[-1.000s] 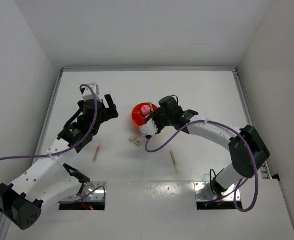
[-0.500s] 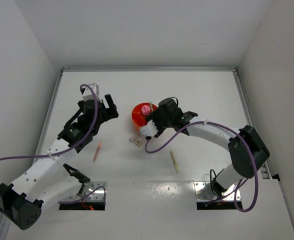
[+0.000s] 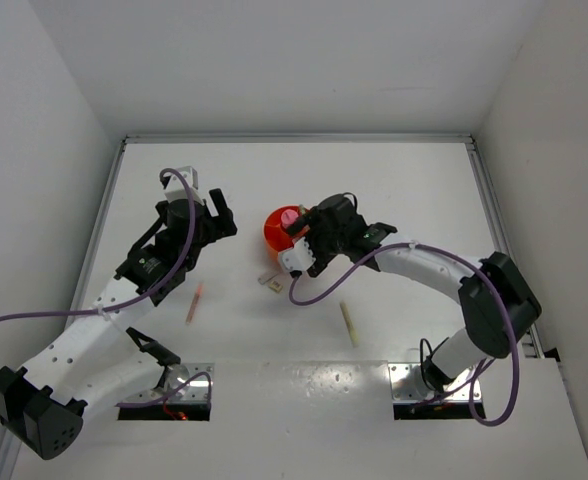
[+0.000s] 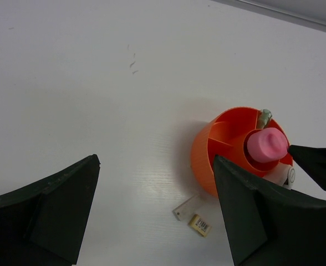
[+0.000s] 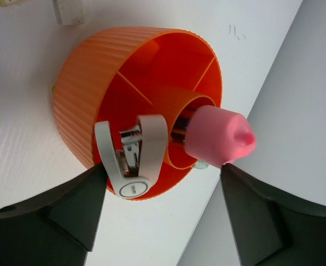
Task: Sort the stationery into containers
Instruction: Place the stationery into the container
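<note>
Overhead and wrist views of the sorting workspace. The white table (image 3: 394, 190) is enclosed by pale walls, and purple cables loop along both arms.

The left gripper (image 4: 154, 160) hangs above bare table left of the organiser, its fingers spread wide with nothing between them. The right gripper (image 5: 163, 166) stands at the organiser's rim. Its dark fingers are also well apart and appear to hold nothing, though whether one brushes the stapler cannot be told.

The round orange organiser (image 5: 85, 83) sits mid-table between the two grippers. In the overhead view the right wrist covers its near-right side.

- The pale yellow stick (image 3: 348, 323) lies on the table, well apart from the organiser, in front of the right arm.
- The thin pink-orange pen (image 3: 193, 303) lies on the table beside the left arm.
- The pink cylinder (image 5: 218, 136) stands in the central well and rises above the rim.
- The mini stapler (image 5: 132, 158) looks pale rather than pink. It rests in an outer compartment with its rounded end over the rim, and it is hidden in the overhead view.
- The mint green stick (image 4: 264, 117) shows only its tip behind the cylinder, so its compartment is unclear.
- The two tiny beige blocks (image 4: 200, 224) lie on the table just beside the organiser's wall, one of them cut off in the right wrist view.
</note>
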### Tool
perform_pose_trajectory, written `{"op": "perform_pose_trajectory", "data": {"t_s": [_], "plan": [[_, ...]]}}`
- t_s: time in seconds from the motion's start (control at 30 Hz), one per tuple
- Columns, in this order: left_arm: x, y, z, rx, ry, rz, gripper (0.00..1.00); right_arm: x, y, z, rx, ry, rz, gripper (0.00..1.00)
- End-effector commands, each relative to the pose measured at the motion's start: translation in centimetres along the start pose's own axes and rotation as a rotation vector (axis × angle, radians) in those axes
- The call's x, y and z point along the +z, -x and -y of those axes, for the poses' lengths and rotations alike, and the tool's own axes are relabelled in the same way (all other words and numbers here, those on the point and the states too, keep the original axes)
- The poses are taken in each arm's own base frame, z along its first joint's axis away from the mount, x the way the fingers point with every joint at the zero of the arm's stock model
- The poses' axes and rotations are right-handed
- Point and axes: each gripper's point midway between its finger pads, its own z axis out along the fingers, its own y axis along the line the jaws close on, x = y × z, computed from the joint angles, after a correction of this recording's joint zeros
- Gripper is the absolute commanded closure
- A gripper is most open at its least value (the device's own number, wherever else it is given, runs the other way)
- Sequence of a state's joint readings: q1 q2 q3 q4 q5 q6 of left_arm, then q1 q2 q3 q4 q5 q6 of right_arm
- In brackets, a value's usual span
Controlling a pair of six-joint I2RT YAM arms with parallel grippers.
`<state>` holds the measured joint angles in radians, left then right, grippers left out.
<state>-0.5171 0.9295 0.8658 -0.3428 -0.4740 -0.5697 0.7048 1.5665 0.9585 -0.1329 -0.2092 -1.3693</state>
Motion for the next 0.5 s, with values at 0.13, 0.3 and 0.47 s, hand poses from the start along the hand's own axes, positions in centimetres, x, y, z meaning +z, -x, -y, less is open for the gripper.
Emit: {"op": "perform_pose_trajectory", "data": {"t_s": [0.13, 0.3, 0.47], "plan": [[-0.1, 1.2, 0.0, -0.026, -0.004, 0.042, 0.11, -1.7, 0.9, 1.0, 0.011, -0.01, 0.008, 0.0], [-0.1, 1.2, 0.0, -0.026, -0.004, 0.042, 0.11, -2.3, 1.1, 1.5, 0.015, -0.029, 0.009, 0.0], [-0.1, 1.2, 0.0, -0.026, -0.004, 0.042, 0.11, -2.5, 1.1, 1.5, 0.026, -0.028, 0.009, 0.0]]}}
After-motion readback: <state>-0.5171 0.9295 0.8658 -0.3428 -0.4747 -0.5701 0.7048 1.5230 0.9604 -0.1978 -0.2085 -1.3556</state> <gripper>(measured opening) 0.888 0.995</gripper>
